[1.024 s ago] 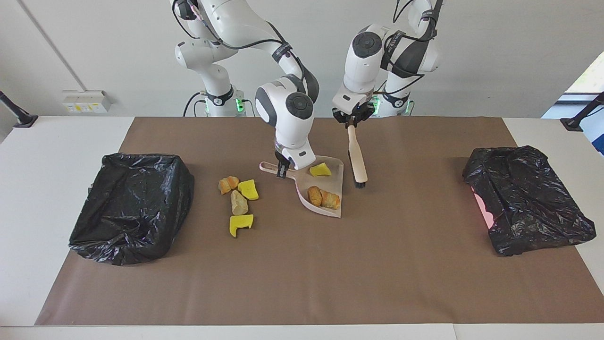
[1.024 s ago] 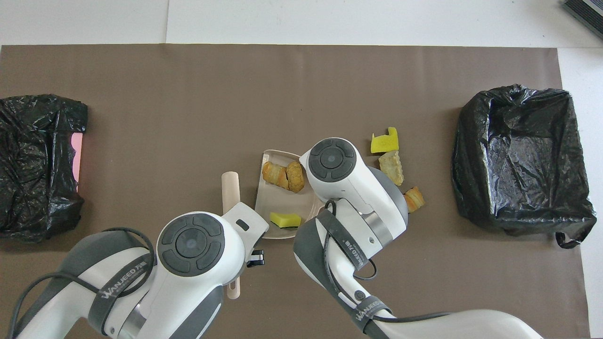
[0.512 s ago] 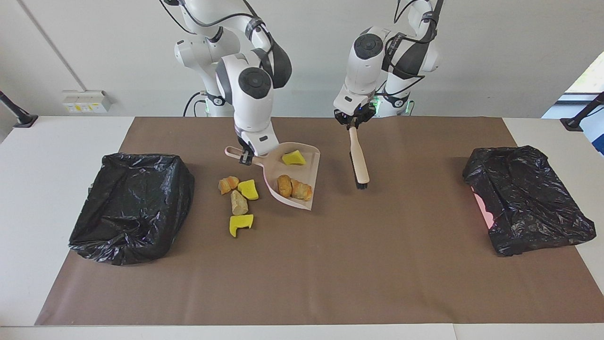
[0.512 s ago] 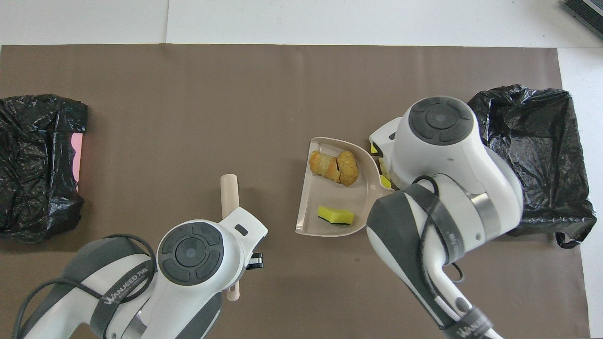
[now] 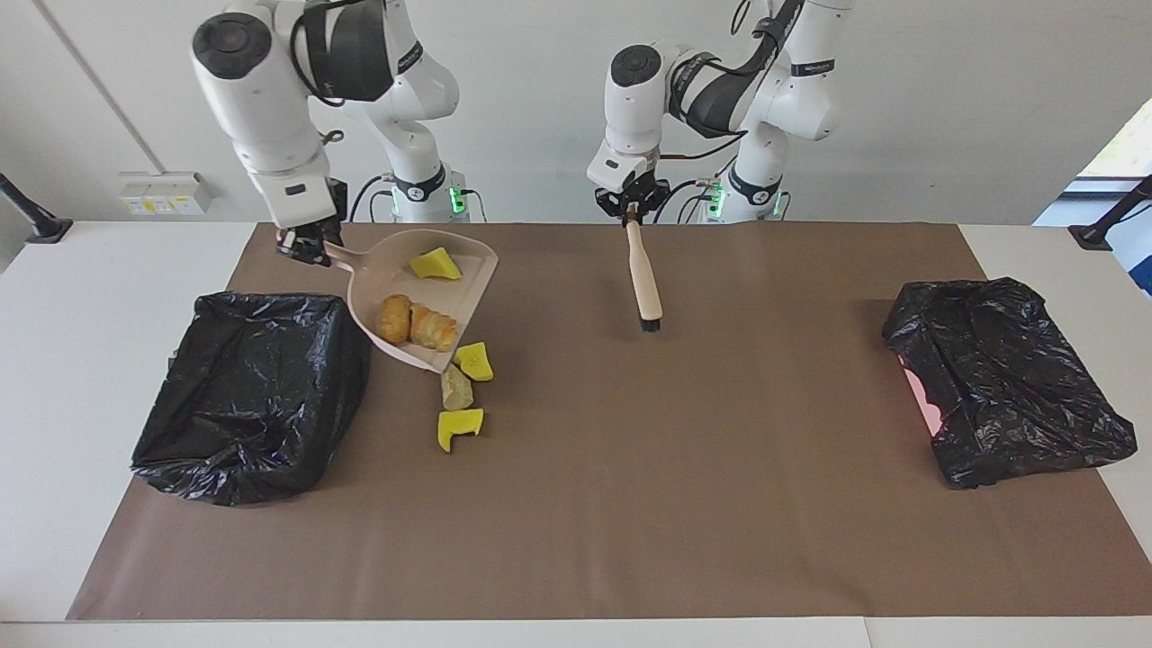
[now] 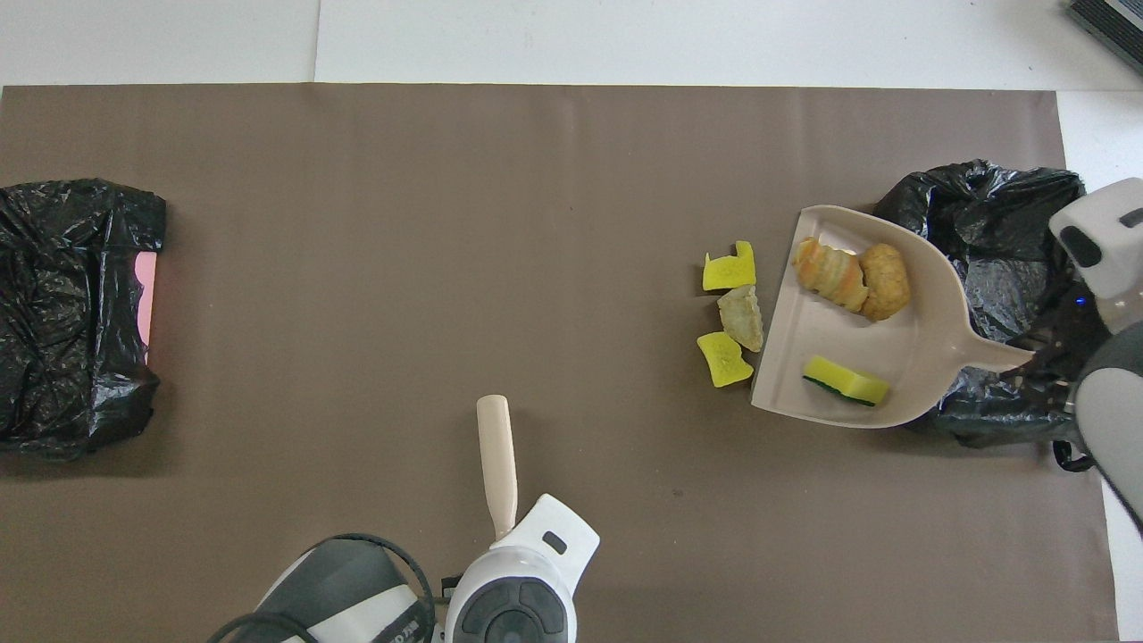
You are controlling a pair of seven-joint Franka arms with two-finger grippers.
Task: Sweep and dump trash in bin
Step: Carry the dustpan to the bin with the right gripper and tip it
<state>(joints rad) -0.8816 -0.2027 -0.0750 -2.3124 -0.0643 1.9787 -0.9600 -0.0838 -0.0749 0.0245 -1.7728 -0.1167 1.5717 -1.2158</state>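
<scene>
My right gripper (image 5: pixel 304 250) is shut on the handle of the beige dustpan (image 5: pixel 450 292), which hangs tilted in the air. In the overhead view the dustpan (image 6: pixel 929 339) overlaps the edge of the black-bagged bin (image 6: pixel 1000 259). The pan carries trash: a yellow sponge piece (image 5: pixel 435 263) and two bread-like chunks (image 5: pixel 414 324). More trash lies on the mat beside the bin: a yellow wedge (image 5: pixel 474 360), a tan chunk (image 5: pixel 455 389) and another yellow wedge (image 5: pixel 459 426). My left gripper (image 5: pixel 630 209) is shut on the handle of the brush (image 5: pixel 644 279), bristles (image 5: pixel 650 322) pointing down over the mat.
The bin (image 5: pixel 252 396) stands at the right arm's end of the brown mat (image 5: pixel 630 504). A second black-bagged bin (image 5: pixel 1003 378) with pink showing sits at the left arm's end.
The right arm lifted the loaded dustpan off the mat and carried it toward the bin at its end. The left arm lowered the brush and drew it back toward the robots.
</scene>
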